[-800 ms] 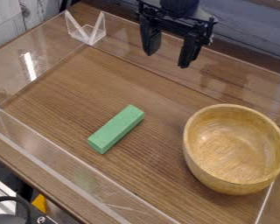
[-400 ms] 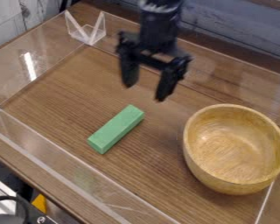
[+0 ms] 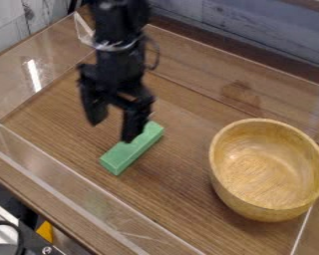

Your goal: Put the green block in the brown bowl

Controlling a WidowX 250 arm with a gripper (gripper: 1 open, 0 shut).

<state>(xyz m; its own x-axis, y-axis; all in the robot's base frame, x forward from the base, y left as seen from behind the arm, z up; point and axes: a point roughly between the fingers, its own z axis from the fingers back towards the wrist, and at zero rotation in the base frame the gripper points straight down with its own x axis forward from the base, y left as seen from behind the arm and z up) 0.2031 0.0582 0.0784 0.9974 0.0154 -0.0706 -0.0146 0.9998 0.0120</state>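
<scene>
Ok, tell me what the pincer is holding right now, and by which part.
Nothing. The pincer is open, its fingers spread above the green block, which lies flat on the table.

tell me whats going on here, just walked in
A single robot arm is working over a wooden table edged with clear walls. Its gripper points down with the jaws open, right above the green block, which lies flat on the table. Nothing is held yet. The brown bowl sits empty to the right in the picture, apart from the block. It looks like the arm is lining up to grasp the block, probably to carry it over to the bowl.
</scene>
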